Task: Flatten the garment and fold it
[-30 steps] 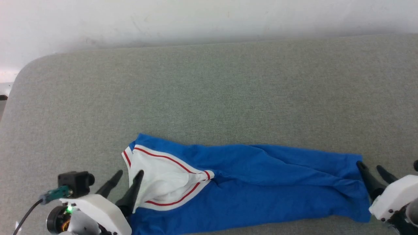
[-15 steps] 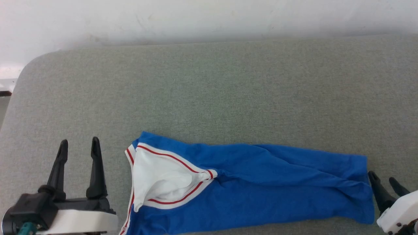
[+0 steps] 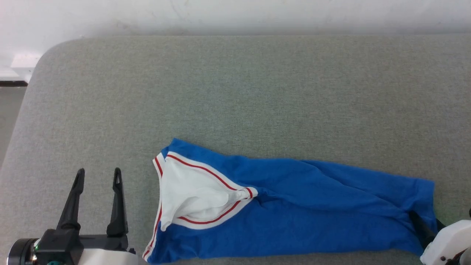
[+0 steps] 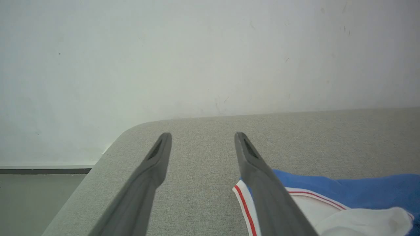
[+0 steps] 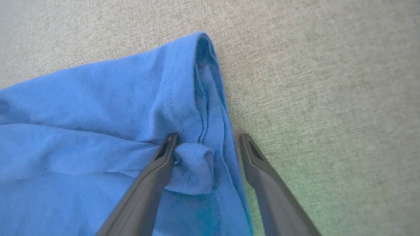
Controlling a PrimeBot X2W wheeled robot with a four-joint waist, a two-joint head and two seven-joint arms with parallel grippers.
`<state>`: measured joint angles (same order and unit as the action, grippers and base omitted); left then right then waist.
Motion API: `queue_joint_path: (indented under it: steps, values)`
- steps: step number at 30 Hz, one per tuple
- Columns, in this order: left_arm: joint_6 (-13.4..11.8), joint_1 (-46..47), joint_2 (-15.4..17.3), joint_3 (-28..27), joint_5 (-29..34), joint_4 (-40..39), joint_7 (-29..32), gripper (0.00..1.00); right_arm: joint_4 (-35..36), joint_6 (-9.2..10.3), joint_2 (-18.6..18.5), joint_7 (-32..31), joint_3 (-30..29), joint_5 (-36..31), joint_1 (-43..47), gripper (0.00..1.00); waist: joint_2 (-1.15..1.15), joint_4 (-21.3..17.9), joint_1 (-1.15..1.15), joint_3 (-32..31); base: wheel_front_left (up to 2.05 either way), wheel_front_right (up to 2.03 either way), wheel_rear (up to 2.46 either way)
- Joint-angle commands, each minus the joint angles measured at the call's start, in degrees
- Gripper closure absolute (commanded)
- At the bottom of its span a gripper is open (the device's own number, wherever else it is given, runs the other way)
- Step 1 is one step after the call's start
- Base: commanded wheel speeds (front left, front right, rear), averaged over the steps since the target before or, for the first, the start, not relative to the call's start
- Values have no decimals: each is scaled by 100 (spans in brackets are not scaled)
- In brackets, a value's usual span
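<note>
The garment [image 3: 294, 217] lies in a long, wrinkled blue band across the near part of the table, with a white sleeve [image 3: 191, 195] trimmed in red folded onto its left end. My left gripper [image 3: 98, 171] is held open well above bare table left of the sleeve, holding nothing. In the left wrist view that gripper [image 4: 202, 134] points at the wall, with the sleeve [image 4: 344, 219] at lower right. My right gripper [image 3: 427, 221] is at the garment's right hem. In the right wrist view the right gripper [image 5: 208, 136] is open, straddling the hem edge [image 5: 200, 98] with a small fold between its fingers.
The grey fabric-covered table [image 3: 235, 92] stretches far behind the garment to a white wall [image 3: 235, 14]. Its rounded left corner [image 3: 48, 59] drops to the floor [image 3: 9, 110].
My left gripper has drawn back from the sleeve's edge to above bare table and turned straight. My right gripper's fingers now straddle the hem they stood beside. The head camera has shifted.
</note>
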<state>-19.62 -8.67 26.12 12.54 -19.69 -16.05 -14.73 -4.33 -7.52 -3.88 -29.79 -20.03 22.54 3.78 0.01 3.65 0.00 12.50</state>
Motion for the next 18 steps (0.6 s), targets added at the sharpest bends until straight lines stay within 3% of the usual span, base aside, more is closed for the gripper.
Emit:
queue_joint_path:
  steps: [1, 2, 3, 12, 18]
  values:
    - [71, 95, -35, 6, 106, 24, -26, 0, -146, 3, 41, -123, 61, -26, -28, 0, -1, 52, 0, 35, 0, 0, 0]
    - [94, 114, -61, 12, 124, 36, -26, 0, -182, 3, 46, -163, 56, -5, -37, 55, -1, 60, 0, 38, 0, 0, 0]
    - [132, 125, -77, 33, 132, 67, -26, 0, -206, 3, 50, -188, 56, -2, -48, 100, -1, 66, 0, 40, 0, 0, 0]
    - [316, 71, -223, 21, 158, 292, -27, 0, -104, 3, -67, -89, -130, -198, -235, 100, -1, -52, 0, -179, 0, 0, 0]
    - [379, -68, -167, -46, 223, 385, -27, 0, -23, 3, -455, -213, -550, -415, -501, 100, -1, -231, 0, -340, 0, 0, 0]
